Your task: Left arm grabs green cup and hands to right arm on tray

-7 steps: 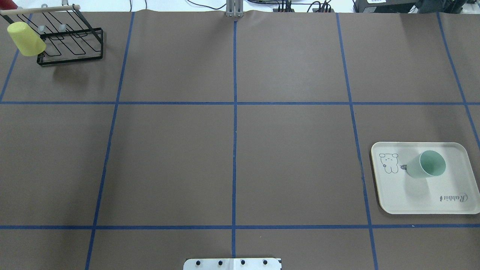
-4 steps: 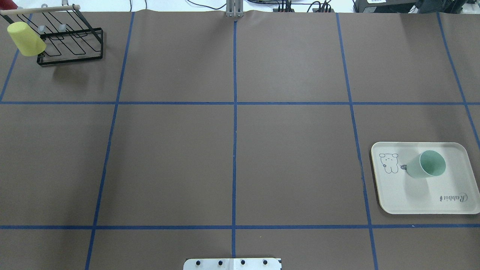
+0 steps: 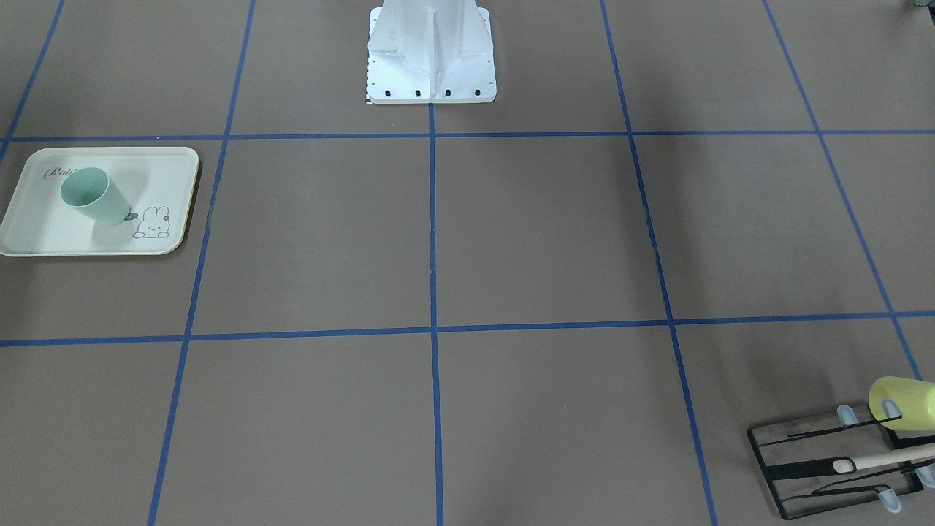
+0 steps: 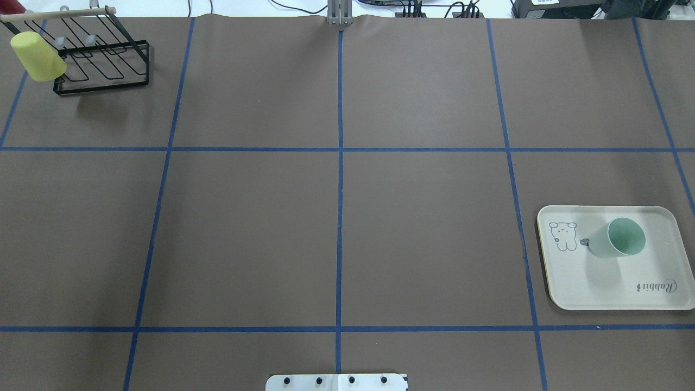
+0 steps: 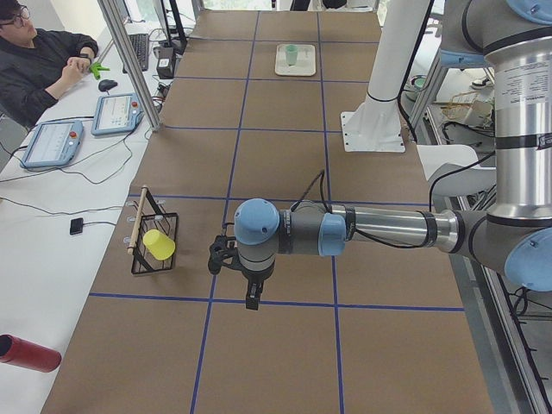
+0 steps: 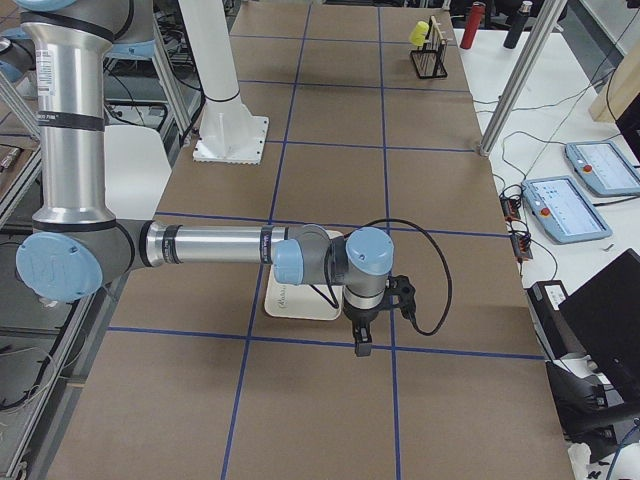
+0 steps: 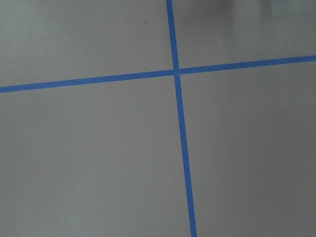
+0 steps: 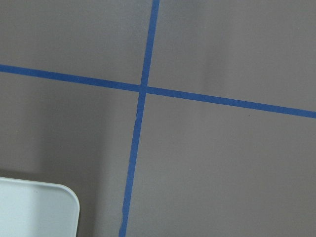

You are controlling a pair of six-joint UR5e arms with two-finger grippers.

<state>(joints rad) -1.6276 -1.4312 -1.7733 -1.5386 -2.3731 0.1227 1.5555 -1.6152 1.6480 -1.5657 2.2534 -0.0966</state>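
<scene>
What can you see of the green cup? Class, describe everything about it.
The green cup is a plain, pale mint tumbler without a handle, slightly tapered, smooth like plastic. It stands upright, mouth up, and looks empty. It rests on the cream tray, just beside the rabbit drawing, on the robot's right side of the table. Only the tray touches it.

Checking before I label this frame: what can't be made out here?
Left gripper and right gripper: jaws open or shut unclear; side views only, too small.
Green cup: hidden behind the right arm in the exterior right view; tray partly too.
Yellow cup: cut by the front-facing view's right edge.
</scene>
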